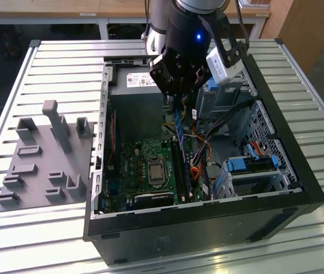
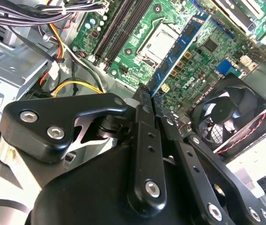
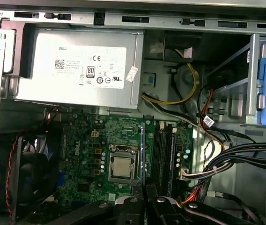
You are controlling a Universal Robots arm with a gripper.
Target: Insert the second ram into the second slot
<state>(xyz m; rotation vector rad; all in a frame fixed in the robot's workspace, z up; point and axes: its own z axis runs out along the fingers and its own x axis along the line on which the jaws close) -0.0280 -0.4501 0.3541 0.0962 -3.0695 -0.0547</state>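
Alignment mattered most here: the gripper [image 1: 175, 98] was clamped on the second ram [image 1: 177, 123], which hung from its fingers above the motherboard, just over the memory slots [image 1: 181, 165]. Judged from this, its contact edge wanted squaring with the second slot, notch matched, before any pressing.

The exterior view looks steeply down on the open computer [image 1: 207, 225]; both wrist views, past the hand [image 3: 144, 191], closely share its motherboard [image 3: 81, 140].
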